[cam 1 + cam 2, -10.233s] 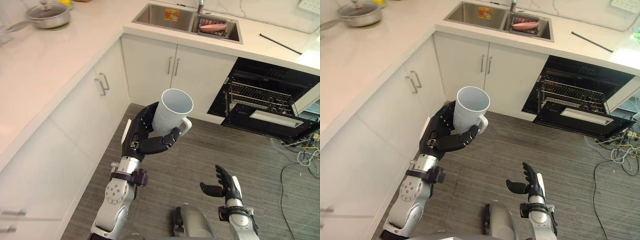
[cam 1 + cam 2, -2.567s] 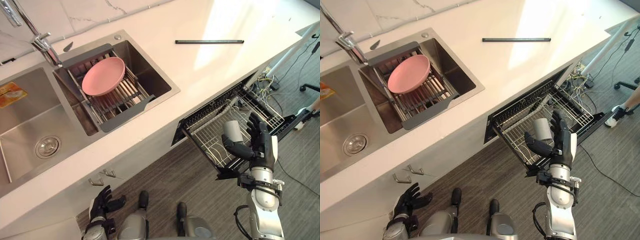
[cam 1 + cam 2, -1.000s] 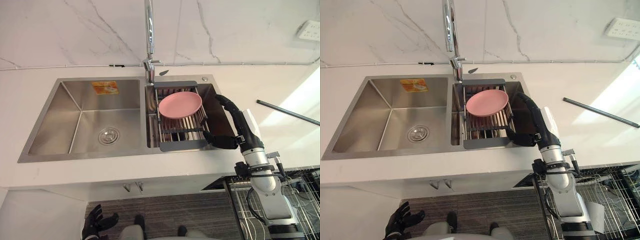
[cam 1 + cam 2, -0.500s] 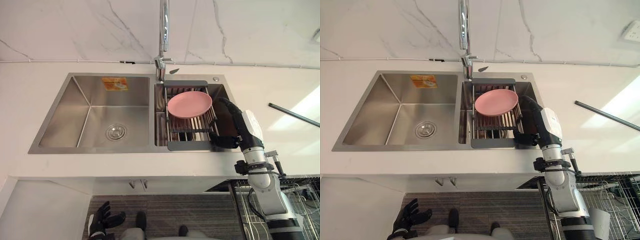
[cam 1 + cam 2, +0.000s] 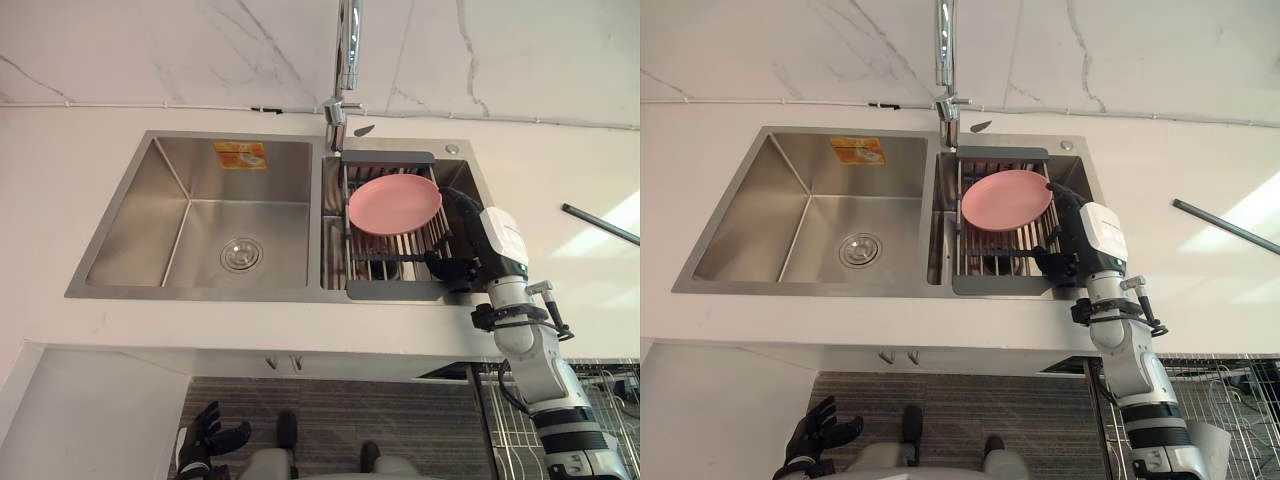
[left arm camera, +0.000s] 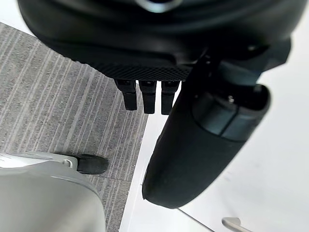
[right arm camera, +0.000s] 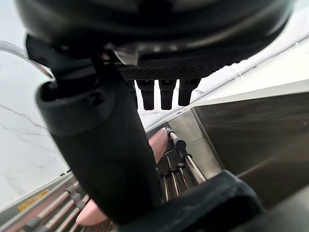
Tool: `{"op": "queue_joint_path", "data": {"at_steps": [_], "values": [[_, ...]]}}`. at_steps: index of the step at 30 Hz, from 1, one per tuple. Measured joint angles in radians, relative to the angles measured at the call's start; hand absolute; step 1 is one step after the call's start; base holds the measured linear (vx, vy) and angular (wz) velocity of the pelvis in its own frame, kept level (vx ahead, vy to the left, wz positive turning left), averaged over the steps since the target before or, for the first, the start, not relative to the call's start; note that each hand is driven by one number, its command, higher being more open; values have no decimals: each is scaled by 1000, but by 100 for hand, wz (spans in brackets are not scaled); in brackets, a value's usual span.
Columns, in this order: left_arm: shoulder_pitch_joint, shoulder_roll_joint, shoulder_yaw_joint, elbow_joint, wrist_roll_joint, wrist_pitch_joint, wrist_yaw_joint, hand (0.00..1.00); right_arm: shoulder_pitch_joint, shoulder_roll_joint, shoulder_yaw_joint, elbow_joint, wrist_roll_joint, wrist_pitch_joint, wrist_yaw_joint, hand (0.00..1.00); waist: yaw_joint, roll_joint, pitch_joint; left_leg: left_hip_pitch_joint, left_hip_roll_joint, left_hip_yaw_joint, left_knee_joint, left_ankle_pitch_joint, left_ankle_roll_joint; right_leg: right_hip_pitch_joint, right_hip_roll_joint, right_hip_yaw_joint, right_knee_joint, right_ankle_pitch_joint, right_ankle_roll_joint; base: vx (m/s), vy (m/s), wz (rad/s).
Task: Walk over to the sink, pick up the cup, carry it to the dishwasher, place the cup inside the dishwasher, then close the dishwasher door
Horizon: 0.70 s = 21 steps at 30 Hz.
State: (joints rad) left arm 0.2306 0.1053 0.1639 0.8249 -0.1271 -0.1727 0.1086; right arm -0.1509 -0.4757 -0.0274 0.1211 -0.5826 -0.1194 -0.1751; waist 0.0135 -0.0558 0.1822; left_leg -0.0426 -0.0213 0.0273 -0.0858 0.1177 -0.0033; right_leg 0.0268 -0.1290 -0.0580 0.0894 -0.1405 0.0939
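The sink (image 5: 200,296) is set in a white counter (image 5: 60,180), with the faucet (image 5: 347,60) rising at its back edge between the two basins. A grey drain rack (image 5: 390,290) is laid across the sink's right basin, and a pink plate (image 5: 394,203) is rested on it, tilted. The right hand (image 5: 1080,245) is lowered over the sink's right rim into that basin, just beside the rack and the plate. Its fingers (image 7: 166,94) are held straight and close together in a row, with the thumb set apart, and nothing is gripped.

The cup (image 5: 1210,442) is seen in the dishwasher's wire rack (image 5: 1240,400), below the counter front and to the right of the sink, well apart from both hands. The left hand (image 5: 205,443) is hung low over the floor in front of the sink's left basin, its fingers (image 6: 147,99) loosely spread and holding nothing. A thin black rod (image 5: 600,223) is laid on the counter to the right of the sink.
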Motion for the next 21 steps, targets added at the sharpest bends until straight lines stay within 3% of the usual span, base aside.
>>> {"op": "queue_joint_path", "data": {"at_steps": [9,21], "values": [[-15,7,-17,-1,-2,-5,-1,90,-56,0,38,26,-17,11,-20,90,2,4,45,-11,0,-11,3,1,2,-13,-1,-13,28,-3,2,-2,-2,3],[-33,6,-17,0,-10,-5,0,90,-84,15,38,24,-92,30,-57,90,13,6,54,-29,4,-30,-1,20,1,-32,-1,-34,45,-9,-8,-44,-4,5]]}}
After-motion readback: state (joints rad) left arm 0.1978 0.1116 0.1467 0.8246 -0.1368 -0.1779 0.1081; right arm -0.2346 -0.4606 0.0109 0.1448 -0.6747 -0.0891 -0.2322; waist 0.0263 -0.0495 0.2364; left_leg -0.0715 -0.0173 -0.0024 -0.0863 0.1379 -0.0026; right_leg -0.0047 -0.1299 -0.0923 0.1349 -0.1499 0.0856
